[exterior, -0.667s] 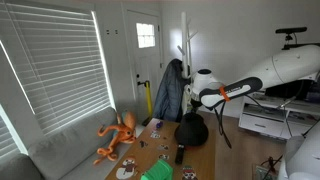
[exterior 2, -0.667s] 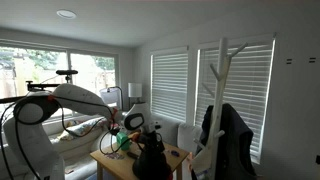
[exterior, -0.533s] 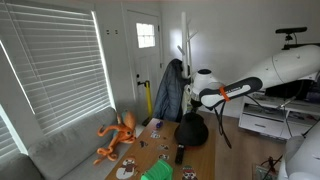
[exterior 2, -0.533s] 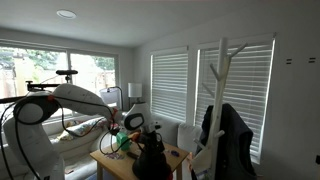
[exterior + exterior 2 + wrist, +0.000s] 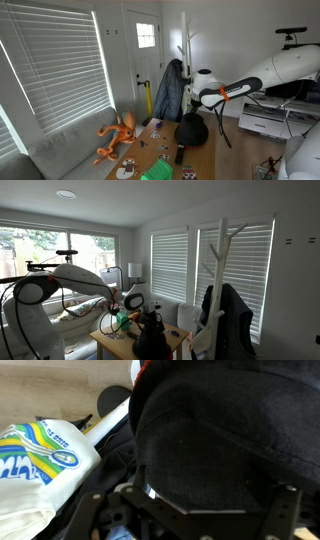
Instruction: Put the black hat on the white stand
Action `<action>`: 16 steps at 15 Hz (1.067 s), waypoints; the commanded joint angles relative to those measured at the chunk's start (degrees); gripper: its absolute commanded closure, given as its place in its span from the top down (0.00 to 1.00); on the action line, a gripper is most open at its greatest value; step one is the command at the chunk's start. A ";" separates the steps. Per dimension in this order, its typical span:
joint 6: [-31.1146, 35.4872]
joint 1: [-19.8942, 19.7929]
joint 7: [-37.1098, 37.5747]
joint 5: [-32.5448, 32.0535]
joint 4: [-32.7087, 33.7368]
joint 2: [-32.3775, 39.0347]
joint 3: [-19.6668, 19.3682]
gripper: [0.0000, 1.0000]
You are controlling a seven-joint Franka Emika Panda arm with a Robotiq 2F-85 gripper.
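Observation:
The black hat stands on the wooden table, also seen in an exterior view. My gripper is right on top of it, as the exterior view also shows. In the wrist view the black hat fills the space between the jaws of my gripper, which stand wide apart on either side of it. The white stand rises behind the table with a dark jacket hanging on it. It also shows in an exterior view, to the right of the hat.
An orange octopus toy lies on the grey sofa. A green object and small items sit on the table. A white printed bag hangs on the stand beyond the hat. Window blinds and a door stand behind.

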 commanded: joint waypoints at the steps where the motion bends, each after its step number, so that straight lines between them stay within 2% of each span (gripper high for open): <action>1: 0.19 0.36 0.08 1.83 -0.32 -0.85 -0.81 1.00; 5: -0.05 -0.30 1.43 3.20 -1.10 -2.64 -1.50 1.00; 9: -3.21 -1.27 4.07 4.42 -1.38 -4.30 -2.42 1.00; 12: -6.23 -1.52 4.18 6.69 -1.65 -4.95 -3.68 1.00; 15: -6.07 -1.82 3.06 7.53 -2.50 -5.53 -4.88 1.00; 16: -5.66 -1.65 3.54 6.28 -0.64 -3.19 -4.25 1.00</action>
